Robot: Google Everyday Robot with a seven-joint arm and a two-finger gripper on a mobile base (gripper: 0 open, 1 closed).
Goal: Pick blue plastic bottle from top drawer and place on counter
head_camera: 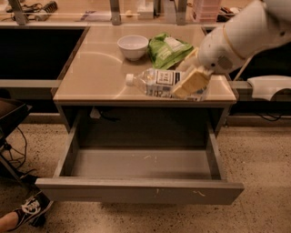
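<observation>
The blue plastic bottle, clear with a white cap pointing left and a white label, lies sideways in my gripper. The gripper is shut on its right end, with tan fingers across it. It holds the bottle over the front right part of the beige counter; I cannot tell whether the bottle touches the surface. My white arm comes in from the upper right. The top drawer stands pulled open below the counter, its grey inside bare.
A white bowl and a green crinkled snack bag sit at the back of the counter. A cluttered shelf with metal posts runs behind. A sneakered foot is at the lower left floor.
</observation>
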